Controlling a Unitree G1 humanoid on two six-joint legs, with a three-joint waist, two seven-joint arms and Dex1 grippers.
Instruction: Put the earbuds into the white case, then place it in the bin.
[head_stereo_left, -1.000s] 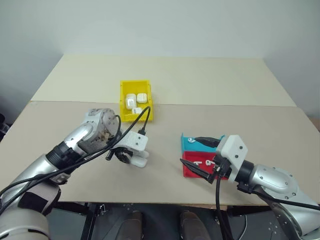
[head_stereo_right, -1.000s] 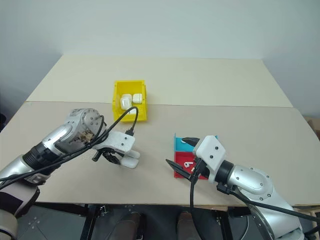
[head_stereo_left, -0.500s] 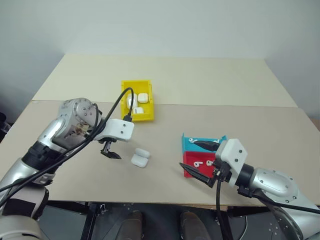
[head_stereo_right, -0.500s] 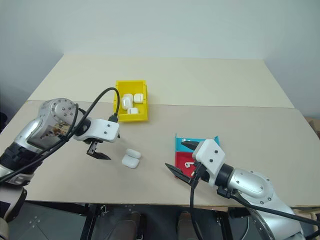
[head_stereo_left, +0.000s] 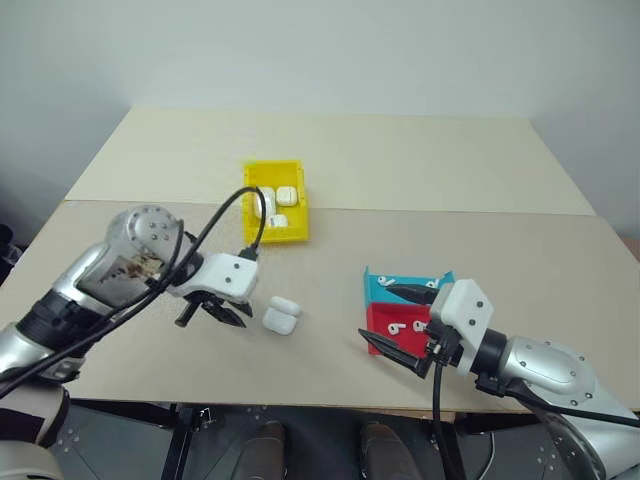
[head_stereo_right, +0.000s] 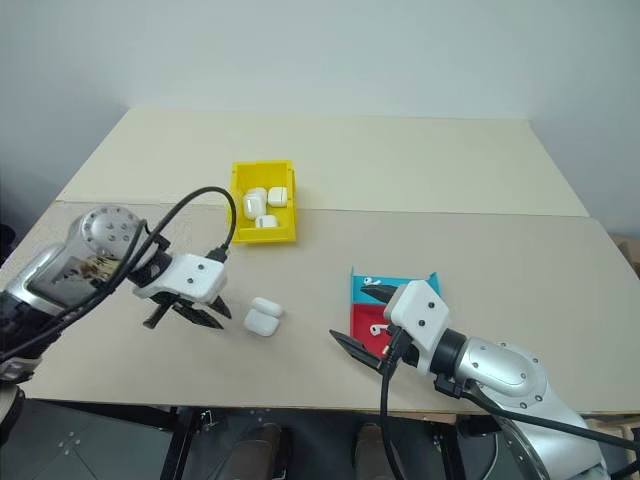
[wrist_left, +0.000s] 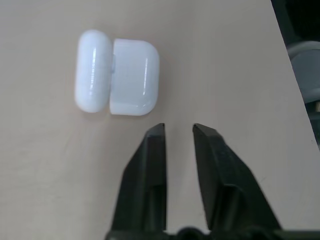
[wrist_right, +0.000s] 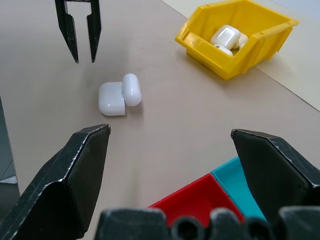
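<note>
Left end effector (head_stereo_left: 212, 312) nearly closed, empty, just left of the open white case (head_stereo_left: 281, 315) on the tabletop (head_stereo_left: 330, 240), likely lining up a grab; right end effector (head_stereo_left: 397, 321) wide open, empty, near the trays.

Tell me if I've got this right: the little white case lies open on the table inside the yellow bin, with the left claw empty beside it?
Not quite. The open white case lies on the bare table, outside the bin, as the left eye view shows. The left gripper is indeed empty beside it.
</note>
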